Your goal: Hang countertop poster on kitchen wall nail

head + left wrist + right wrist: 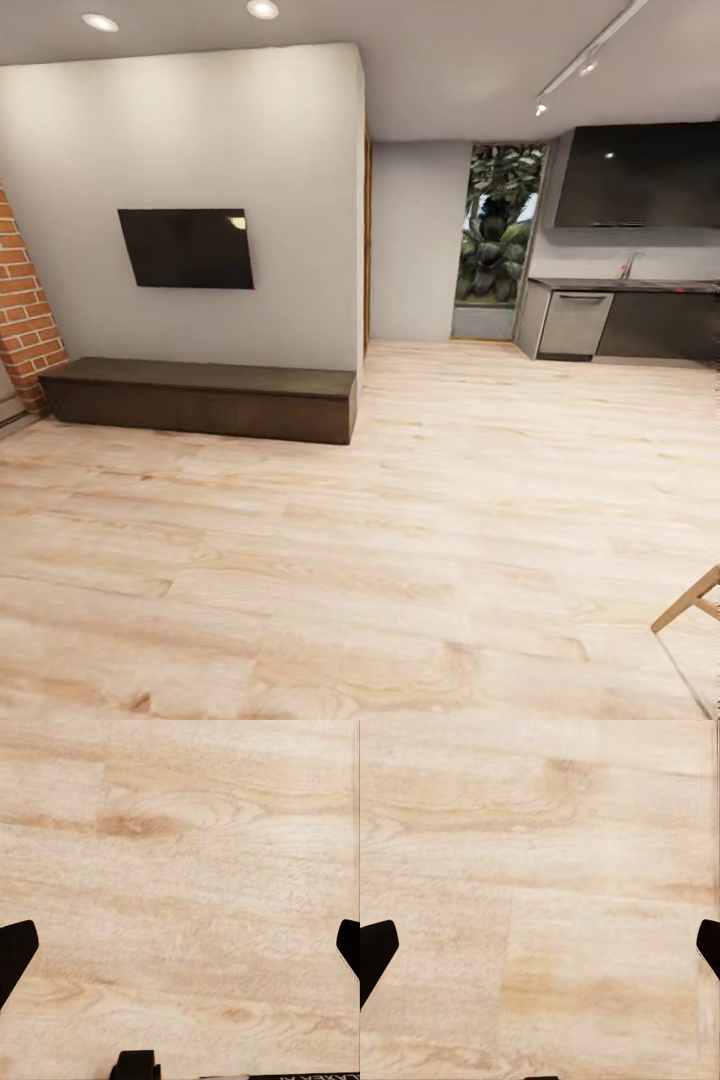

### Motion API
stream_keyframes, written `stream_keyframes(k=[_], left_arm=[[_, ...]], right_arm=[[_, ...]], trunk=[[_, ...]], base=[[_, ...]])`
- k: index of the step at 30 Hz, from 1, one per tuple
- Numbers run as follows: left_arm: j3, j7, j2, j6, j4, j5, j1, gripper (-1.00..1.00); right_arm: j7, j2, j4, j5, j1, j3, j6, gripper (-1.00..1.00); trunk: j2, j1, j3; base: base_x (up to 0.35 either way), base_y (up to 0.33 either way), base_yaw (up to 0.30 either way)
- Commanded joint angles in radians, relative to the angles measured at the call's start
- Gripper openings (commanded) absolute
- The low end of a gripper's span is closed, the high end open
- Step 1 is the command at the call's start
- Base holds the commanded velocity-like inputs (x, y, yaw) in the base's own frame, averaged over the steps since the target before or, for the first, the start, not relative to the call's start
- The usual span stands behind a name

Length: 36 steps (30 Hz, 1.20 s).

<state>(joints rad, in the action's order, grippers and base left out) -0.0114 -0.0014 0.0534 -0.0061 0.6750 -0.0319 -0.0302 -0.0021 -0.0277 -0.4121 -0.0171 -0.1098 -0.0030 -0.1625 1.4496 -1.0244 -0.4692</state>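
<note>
Both sets of jaws are spread wide and hold nothing. The left gripper [180, 945] and the right gripper [540, 945] point down at the pale wood floor [400, 520], likely resting while the robot rolls along. Far off is the kitchen tabletop [640, 285], over dark cupboards [655, 325]. The poster can't be seen. No box or bowl is near.

Pale wood-grain floor [400, 560]; red brick wall [22, 310]; black TV [187, 248].
</note>
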Motion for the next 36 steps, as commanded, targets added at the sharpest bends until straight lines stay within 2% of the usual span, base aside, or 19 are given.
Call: stream_keyframes(k=[1,36], left_arm=[[-0.001,0.000,0.000,-0.001,0.002,-0.003,0.000,1.00],[-0.002,-0.005,-0.001,-0.001,0.002,0.000,0.000,1.00]], right_arm=[[0.000,0.000,0.001,-0.002,-0.001,0.000,-0.003,1.00],[-0.001,0.000,0.001,-0.001,-0.001,-0.001,-0.003,1.00]], trunk=[[0.000,-0.001,-0.001],[0.000,-0.001,-0.001]], base=[[0.324,0.000,-0.259],[0.327,0.000,-0.297]])
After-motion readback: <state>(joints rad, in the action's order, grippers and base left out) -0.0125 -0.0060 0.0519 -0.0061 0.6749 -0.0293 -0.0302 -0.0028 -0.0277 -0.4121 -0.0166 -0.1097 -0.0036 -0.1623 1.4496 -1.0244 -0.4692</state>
